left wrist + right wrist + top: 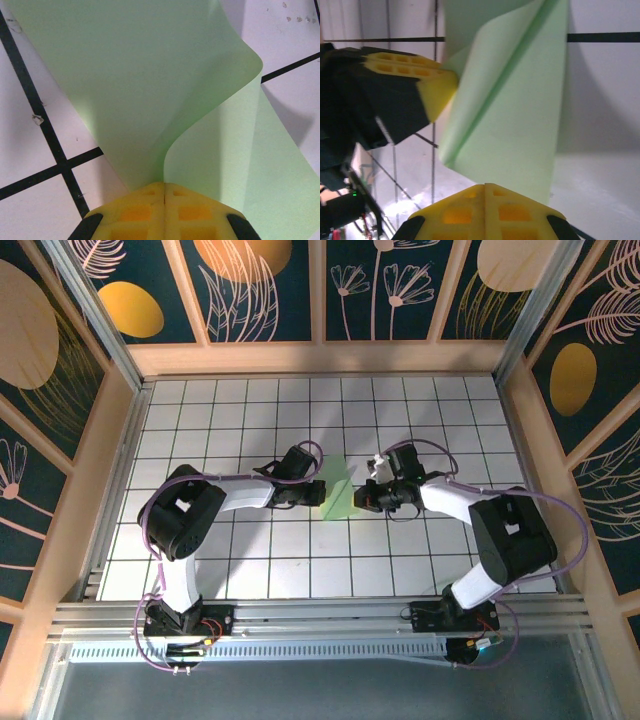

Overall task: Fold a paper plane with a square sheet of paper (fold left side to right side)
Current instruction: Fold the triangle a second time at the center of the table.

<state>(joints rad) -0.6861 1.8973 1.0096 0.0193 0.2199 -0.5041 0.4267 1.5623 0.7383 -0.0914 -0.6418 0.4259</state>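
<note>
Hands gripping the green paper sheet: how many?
1. The left hand is shut on the pale green paper sheet at its left side; the right hand is shut but empty by its right side.

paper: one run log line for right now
paper: curved, creased, held by the left gripper only | left gripper: shut on paper | right gripper: shut, empty | fold: unfinished
</note>
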